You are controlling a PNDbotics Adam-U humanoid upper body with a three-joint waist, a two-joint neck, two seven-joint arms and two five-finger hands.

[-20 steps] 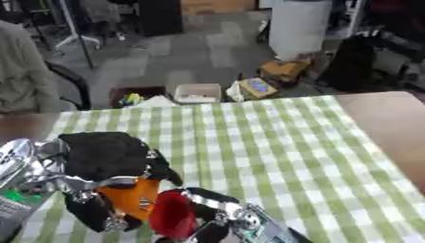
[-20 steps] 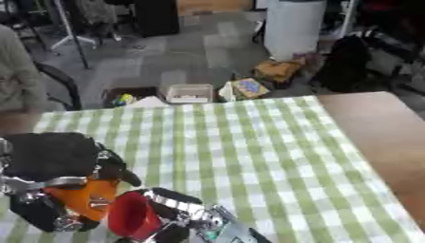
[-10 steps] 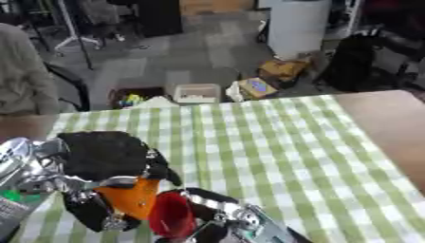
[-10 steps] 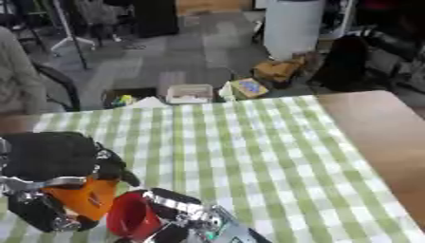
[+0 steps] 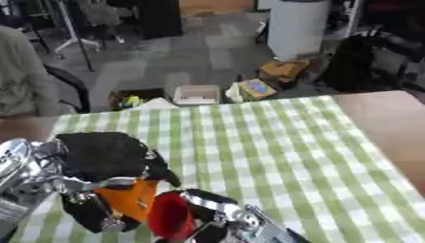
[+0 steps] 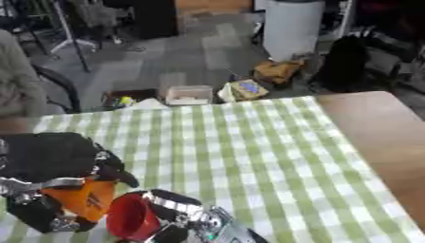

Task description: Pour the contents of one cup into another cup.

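No brand, label or legible writing was found on any item. The left hand (image 5: 104,159) was curled round the orange cup (image 5: 124,199), held at the near left edge of the green checked tablecloth (image 5: 274,147). The right hand (image 5: 220,223), partly cut off by the lower frame edge, was closed round the red cup (image 5: 170,216), tilted with its mouth beside the orange cup. Both cups' contents were hidden.

No readable text, label, brand, number or sign anywhere; boxes on the floor too blurred to read.
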